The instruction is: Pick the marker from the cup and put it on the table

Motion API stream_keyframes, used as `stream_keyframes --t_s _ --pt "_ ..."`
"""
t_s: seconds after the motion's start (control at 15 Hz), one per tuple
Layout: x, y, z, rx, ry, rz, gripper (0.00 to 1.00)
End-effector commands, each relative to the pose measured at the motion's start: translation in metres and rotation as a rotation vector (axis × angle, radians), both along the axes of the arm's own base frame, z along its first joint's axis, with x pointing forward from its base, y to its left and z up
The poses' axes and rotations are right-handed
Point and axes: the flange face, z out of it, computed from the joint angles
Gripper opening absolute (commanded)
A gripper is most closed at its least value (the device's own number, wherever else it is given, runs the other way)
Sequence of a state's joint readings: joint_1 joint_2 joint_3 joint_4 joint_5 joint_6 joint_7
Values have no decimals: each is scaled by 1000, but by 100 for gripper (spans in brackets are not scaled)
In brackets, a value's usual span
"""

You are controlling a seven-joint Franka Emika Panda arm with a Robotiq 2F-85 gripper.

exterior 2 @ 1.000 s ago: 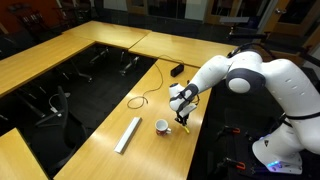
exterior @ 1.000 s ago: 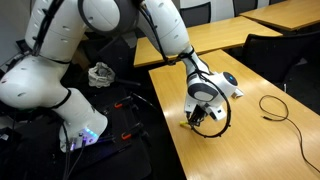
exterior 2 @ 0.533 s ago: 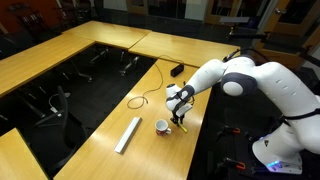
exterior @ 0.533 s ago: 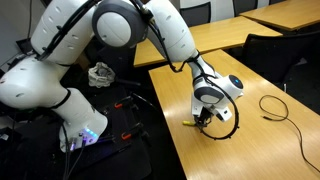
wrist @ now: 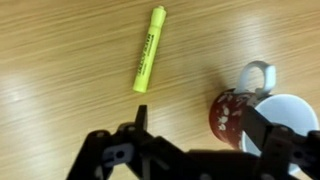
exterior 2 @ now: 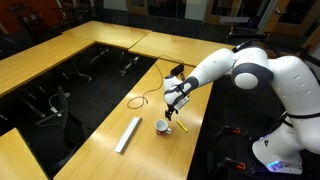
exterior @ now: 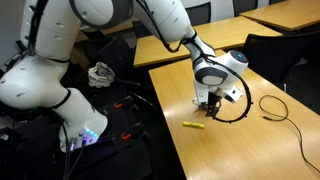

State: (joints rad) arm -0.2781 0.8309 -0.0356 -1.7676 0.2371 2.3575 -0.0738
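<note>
The yellow marker lies flat on the light-wood table, free of any grip. In both exterior views it rests near the table's edge. The cup, red-patterned with a white handle, stands just beside it in the wrist view and shows as a small whitish mug in an exterior view. My gripper hangs above the table between marker and cup, open, with nothing between its fingers. It is raised off the surface.
A long grey flat bar lies on the table beyond the cup. A black cable loops across the tabletop, with a dark device further along. The table edge drops off close to the marker.
The gripper went from shut on the marker near the tabletop to open. The marker now lies on the table and the gripper has lifted above it.
</note>
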Motion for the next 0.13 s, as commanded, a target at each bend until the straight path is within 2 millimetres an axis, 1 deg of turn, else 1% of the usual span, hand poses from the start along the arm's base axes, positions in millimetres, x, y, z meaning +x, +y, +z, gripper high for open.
stream_keyframes --t_s 0.0,0.07 --pt "-13 16 39 -59 -65 39 100" --pt "-13 20 47 -76 -103 36 100"
